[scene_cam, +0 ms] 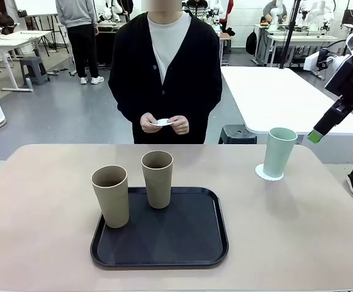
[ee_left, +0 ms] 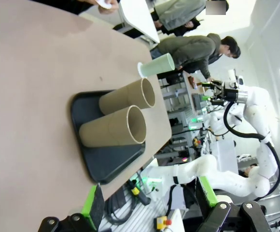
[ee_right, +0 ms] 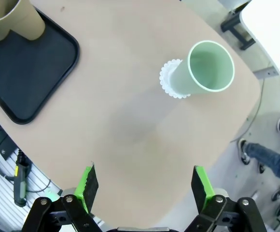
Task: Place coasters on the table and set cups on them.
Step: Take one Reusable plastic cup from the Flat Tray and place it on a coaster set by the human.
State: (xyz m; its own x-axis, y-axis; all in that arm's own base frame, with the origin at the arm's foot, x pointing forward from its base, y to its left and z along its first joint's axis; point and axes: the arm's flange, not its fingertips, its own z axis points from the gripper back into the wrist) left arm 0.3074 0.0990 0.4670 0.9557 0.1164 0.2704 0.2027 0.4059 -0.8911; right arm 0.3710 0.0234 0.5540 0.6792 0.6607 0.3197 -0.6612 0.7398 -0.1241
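front view: person's hands [scene_cam: 164,123] pinch coaster [scene_cam: 164,122] | wrist views: both grippers' [ee_right: 146,186] [ee_left: 149,195] fingers spread

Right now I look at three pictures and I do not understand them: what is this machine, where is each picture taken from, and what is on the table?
It is a robot with two white arms. One picture looks across the table at a person; the others come from cameras on each wrist. The right gripper is open and empty, like the left gripper. A mint green cup stands on a white coaster. Two beige cups stand on a black tray. The person's hands hold another coaster.
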